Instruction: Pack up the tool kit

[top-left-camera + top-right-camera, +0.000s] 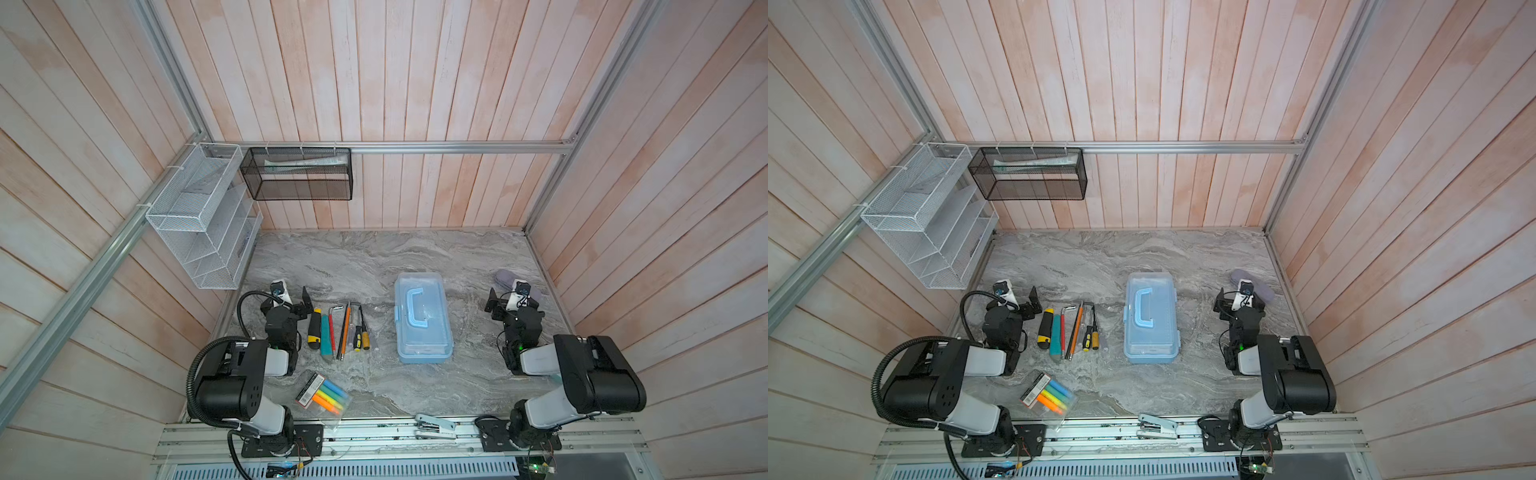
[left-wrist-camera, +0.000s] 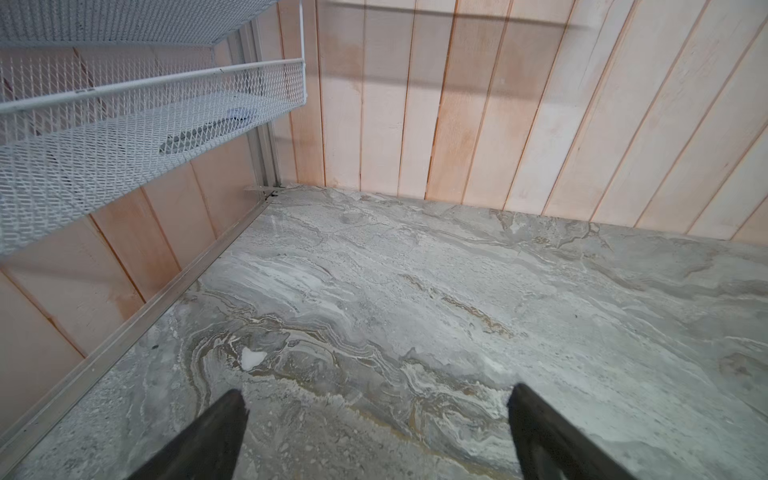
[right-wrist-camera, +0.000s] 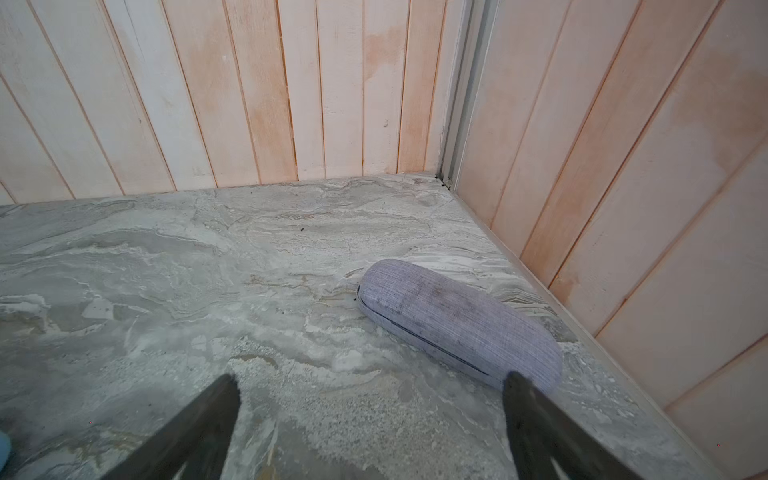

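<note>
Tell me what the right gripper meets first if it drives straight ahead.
Likely the lilac glasses case: its near end lies just ahead of one jaw of the right gripper. Between the jaws, bare tabletop and part of the case; depth is unclear.

Tool kit point(image 1: 423, 320): light-blue box, clear lid shut, handle up, mid-table.

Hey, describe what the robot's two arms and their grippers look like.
Both the left arm and right arm have boxy black joint housings linked by pale grey tubes. A ribbed black hose loops beside the left one only. The left gripper and right gripper each carry two dark, tapered fingers.
</note>
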Tool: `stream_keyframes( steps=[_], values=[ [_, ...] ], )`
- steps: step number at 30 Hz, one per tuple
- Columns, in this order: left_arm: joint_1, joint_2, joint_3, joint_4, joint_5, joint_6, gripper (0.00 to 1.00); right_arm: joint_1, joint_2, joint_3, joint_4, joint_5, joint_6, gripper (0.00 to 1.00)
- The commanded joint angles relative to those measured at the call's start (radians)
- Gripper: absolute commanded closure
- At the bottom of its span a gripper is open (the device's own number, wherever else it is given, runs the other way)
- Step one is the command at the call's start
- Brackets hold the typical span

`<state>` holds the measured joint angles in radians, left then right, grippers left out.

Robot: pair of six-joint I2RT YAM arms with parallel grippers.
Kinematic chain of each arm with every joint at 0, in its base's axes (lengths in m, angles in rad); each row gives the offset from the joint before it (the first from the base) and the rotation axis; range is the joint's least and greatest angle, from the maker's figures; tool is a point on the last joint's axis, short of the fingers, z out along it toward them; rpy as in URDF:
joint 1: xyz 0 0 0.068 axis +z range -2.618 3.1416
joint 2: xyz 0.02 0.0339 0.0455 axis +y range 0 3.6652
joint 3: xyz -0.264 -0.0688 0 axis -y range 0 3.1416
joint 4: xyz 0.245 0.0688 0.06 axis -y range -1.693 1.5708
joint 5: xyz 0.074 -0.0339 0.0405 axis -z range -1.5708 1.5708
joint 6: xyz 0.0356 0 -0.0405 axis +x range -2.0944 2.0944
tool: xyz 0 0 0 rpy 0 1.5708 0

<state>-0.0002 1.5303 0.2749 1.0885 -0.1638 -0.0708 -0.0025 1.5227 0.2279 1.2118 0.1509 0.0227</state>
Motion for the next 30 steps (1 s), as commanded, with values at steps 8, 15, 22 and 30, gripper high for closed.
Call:
stream_keyframes(
  steps=[8, 15, 22, 30],
  values=[
    [0.005, 0.002, 0.006, 0.021, 0.014, 0.01, 0.0, -0.007, -0.002, 0.014, 0.0, -0.017, 0.006, 0.02],
    [0.005, 0.002, 0.006, 0.018, 0.015, 0.009, 0.0, -0.01, -0.004, 0.014, -0.002, -0.024, 0.008, 0.02],
    [0.005, 0.004, 0.006, 0.018, 0.015, 0.009, 0.0, -0.011, -0.004, 0.015, -0.004, -0.024, 0.009, 0.02],
    [0.005, 0.003, 0.007, 0.018, 0.014, 0.011, 0.0, -0.013, -0.004, 0.016, -0.007, -0.031, 0.007, 0.02]
  ],
)
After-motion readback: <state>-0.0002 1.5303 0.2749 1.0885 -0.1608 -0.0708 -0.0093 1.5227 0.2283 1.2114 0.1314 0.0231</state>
